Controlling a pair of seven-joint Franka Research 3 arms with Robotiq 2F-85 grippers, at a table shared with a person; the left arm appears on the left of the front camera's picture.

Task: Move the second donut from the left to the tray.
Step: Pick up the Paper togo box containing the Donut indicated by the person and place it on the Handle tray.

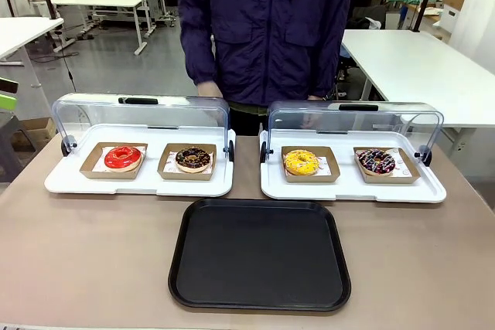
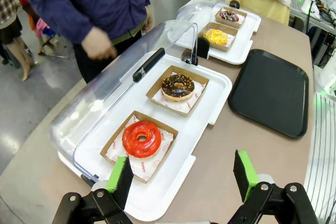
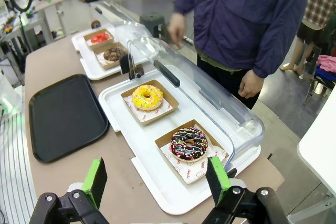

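The chocolate-glazed donut with nut bits (image 1: 192,158) (image 2: 177,86) (image 3: 112,53) sits in its brown cardboard holder on the left white display tray (image 1: 66,183), to the right of the red-glazed donut (image 1: 123,157) (image 2: 141,138). The black tray (image 1: 260,254) (image 2: 270,91) (image 3: 63,116) lies bare near the table's front edge. My left gripper (image 2: 182,174) hangs open above the table beside the left display tray, nothing between its green pads. My right gripper (image 3: 156,178) is open too, well short of the right display tray.
The right display tray (image 1: 429,191) holds a yellow donut (image 1: 301,161) (image 3: 146,96) and a sprinkled dark donut (image 1: 377,161) (image 3: 188,142). Both clear domed lids (image 1: 143,117) stand raised at the back. A person in a dark jacket (image 1: 267,28) stands at the far side, hands near the lids.
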